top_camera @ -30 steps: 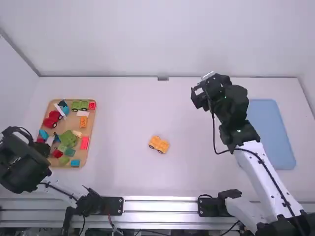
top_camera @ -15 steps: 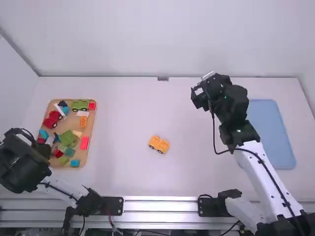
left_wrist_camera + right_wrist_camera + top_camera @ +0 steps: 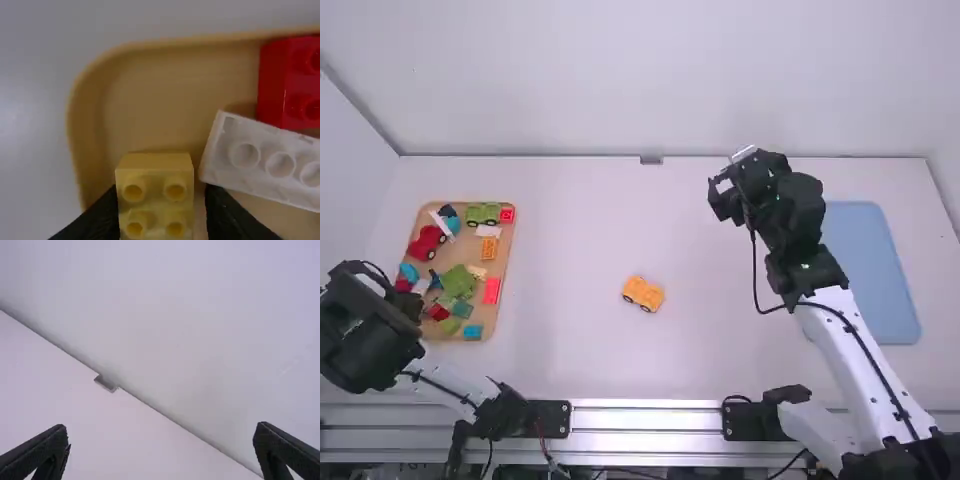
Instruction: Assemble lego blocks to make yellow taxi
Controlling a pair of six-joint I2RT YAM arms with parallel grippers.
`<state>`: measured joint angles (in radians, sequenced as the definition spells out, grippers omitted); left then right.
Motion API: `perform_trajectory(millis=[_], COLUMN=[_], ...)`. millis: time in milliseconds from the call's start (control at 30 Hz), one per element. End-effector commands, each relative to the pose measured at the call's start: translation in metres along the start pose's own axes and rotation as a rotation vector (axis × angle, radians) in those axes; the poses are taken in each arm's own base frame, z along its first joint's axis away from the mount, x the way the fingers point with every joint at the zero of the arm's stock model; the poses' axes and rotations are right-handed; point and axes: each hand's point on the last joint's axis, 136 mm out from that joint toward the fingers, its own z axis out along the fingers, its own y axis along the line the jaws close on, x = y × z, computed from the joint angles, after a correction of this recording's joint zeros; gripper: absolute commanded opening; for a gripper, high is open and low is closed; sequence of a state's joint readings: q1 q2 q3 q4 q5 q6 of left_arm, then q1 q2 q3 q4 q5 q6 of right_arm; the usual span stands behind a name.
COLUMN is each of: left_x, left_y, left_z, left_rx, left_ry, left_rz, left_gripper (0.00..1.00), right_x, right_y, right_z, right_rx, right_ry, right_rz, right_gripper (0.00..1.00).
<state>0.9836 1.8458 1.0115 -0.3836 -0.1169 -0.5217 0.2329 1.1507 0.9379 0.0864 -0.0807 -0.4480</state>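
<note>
My left gripper (image 3: pixel 408 302) is low over the near left part of the wooden tray (image 3: pixel 468 203). In the left wrist view, the left gripper (image 3: pixel 162 197) stands open around a pale yellow block (image 3: pixel 156 172) in a tray corner; its fingers flank the block, with a narrow gap on one side. A small yellow-orange car body (image 3: pixel 643 293) with dark wheels stands upright in the table's middle. The right gripper (image 3: pixel 721 189) is raised over the far right part of the table. Seen in the right wrist view, the right gripper (image 3: pixel 161 435) is wide open and holds nothing.
Beside the pale yellow block lie a white brick (image 3: pixel 267 157) and a red brick (image 3: pixel 282 82). The tray also holds a red vehicle (image 3: pixel 426 242), a green vehicle (image 3: pixel 482 213), an orange brick (image 3: pixel 489 247) and several others. A blue mat (image 3: pixel 873 270) lies at the right.
In the high view the left wrist has shifted very slightly over the tray. The right arm and the small yellow-orange car have stayed still.
</note>
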Motion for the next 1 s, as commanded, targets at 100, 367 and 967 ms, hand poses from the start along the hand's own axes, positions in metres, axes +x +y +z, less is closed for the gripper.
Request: perform_trajectory(millis=[100, 367, 967], left_x=[0.008, 0.008, -0.023], left_y=[0.012, 0.011, -0.008], left_z=[0.007, 0.008, -0.057], left_rx=[-0.043, -0.038, 0.010], left_ry=[0.007, 0.004, 0.017], left_rz=[0.014, 0.021, 0.014], left_gripper=[0.43, 0.36, 0.04], right_x=[-0.012, -0.012, -0.008], right_y=[-0.007, -0.008, -0.006], right_z=[0.000, 0.000, 0.000], right_rx=[0.015, 0.017, 0.008], right_ry=[-0.027, -0.028, -0.008], right_rz=[-0.001, 0.000, 0.002], right_gripper=[0.98, 0.98, 0.98])
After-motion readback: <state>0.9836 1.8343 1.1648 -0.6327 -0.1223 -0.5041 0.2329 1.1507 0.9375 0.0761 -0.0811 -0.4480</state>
